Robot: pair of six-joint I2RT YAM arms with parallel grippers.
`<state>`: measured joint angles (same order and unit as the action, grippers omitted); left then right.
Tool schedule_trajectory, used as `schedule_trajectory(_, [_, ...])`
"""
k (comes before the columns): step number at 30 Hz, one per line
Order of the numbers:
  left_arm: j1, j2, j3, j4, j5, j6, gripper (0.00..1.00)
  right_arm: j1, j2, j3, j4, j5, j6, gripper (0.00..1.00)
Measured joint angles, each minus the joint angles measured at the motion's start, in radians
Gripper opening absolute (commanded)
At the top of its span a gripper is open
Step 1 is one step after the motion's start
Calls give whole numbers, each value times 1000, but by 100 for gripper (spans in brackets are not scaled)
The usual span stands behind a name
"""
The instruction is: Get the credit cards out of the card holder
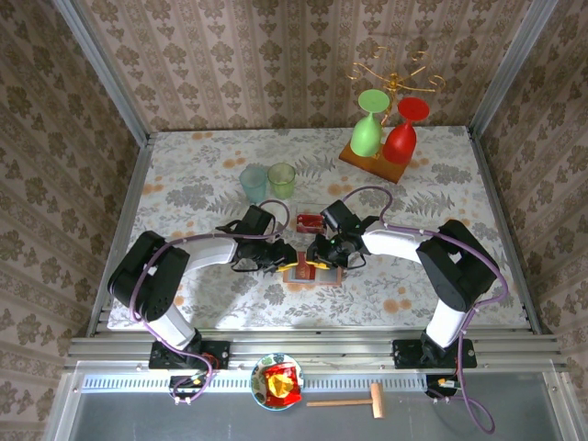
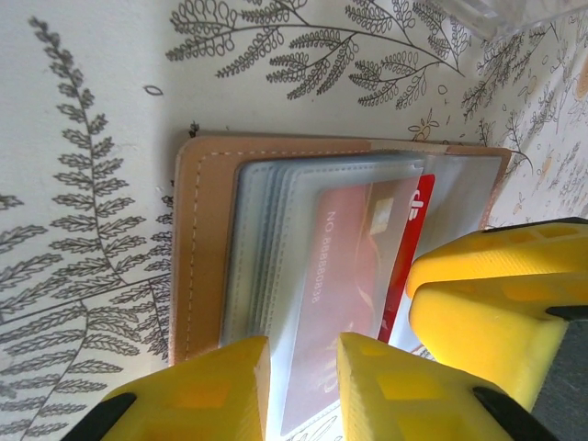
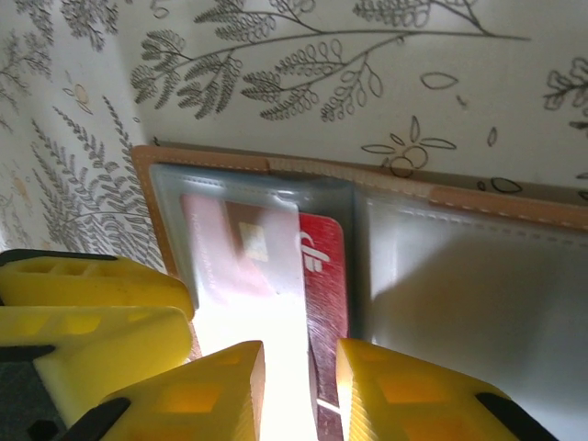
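The card holder (image 1: 312,273) lies open on the flowered table between both grippers. Its tan leather edge (image 2: 197,248) frames clear plastic sleeves. A red credit card (image 2: 412,239) sticks partly out of one sleeve, with a bare red strip (image 3: 326,266) showing past the plastic. My left gripper (image 2: 303,349) hovers over the sleeves, jaws a little apart, the sleeved card visible through the gap. My right gripper (image 3: 301,354) stands over the red card's edge, jaws also slightly apart. Another red card (image 1: 310,221) lies in a clear plastic box just behind the holder.
Two pale cups (image 1: 266,181) stand behind the left gripper. A wooden board (image 1: 372,163) with a green and a red goblet sits at the back right. In front of the arm bases are a bowl with a snack packet (image 1: 278,382) and a wooden mallet (image 1: 354,401).
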<state>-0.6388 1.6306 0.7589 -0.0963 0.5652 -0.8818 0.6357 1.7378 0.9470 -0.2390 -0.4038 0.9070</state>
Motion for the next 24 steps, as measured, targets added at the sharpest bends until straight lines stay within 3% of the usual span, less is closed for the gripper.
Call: schedule_trajectory(24, [0,5,-4,0,0,0,27,0,13,28,-84,30,-43,28])
